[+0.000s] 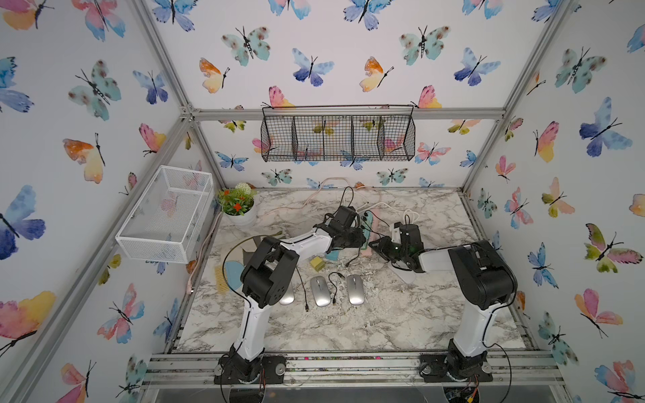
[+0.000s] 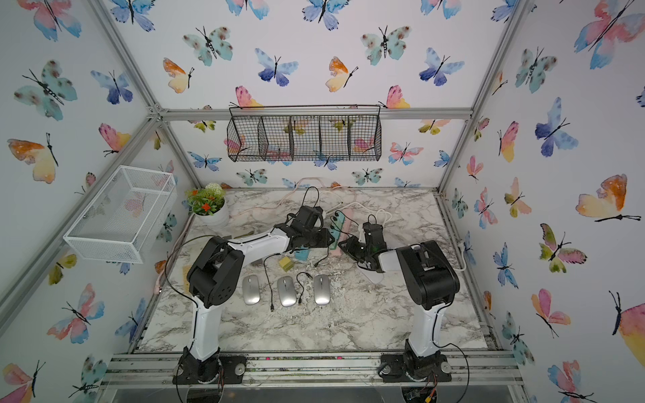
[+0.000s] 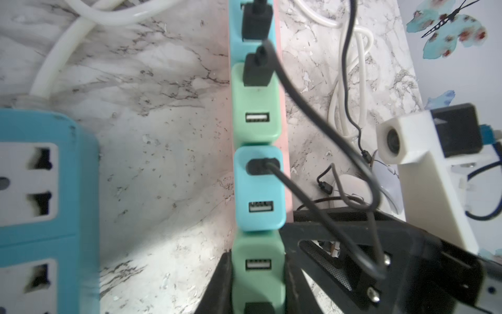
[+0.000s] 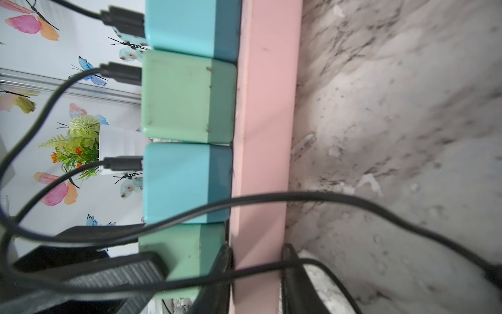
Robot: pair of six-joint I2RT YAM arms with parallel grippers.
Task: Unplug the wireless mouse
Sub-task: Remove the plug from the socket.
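Three silver wireless mice (image 1: 320, 291) are lying in a row on the worktop (image 1: 401, 324), at 6 o'clock from the pink power strip (image 4: 264, 130). The left jaws are clamping the end green charger (image 3: 256, 282) on that strip, while the right jaws are pinching the strip's pink body just beside it. A black cable (image 3: 372, 217) is looping over the right jaws, so a pull may be risking a snag, or dragging the whole charger out instead of a plug.

Pink strip (image 4: 266, 136), teal charger (image 4: 187, 182), mint charger (image 3: 256, 250), blk cables (image 4: 326, 196), marble-pattern table (image 4: 407, 108).
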